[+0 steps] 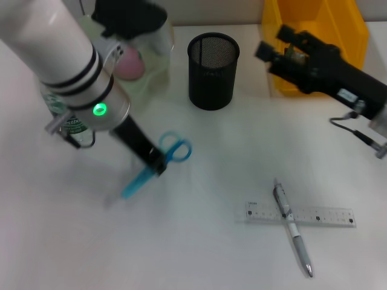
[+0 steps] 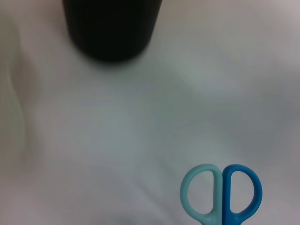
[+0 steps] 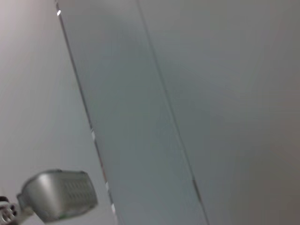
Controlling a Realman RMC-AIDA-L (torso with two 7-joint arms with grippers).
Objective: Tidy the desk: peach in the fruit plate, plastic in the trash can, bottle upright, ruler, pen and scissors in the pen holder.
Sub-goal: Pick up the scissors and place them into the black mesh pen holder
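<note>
Left gripper (image 1: 158, 164) nearest you, low over tabletop (image 1: 199, 241); fingers' state: closed on scissors. Pen holder (image 1: 213, 70) behind. Left wrist and head views show both handle loops (image 2: 220, 196). Right gripper (image 1: 269, 51) by yellow bin (image 1: 314, 36), fingers unclear.

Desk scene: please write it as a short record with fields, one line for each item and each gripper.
scissors: just off desk, held in left gripper
pen: lying across the ruler
pen holder: upright, nothing seen inside
peach: on fruit plate
bottle: mostly hidden behind left arm
right gripper: raised before yellow trash can
</note>
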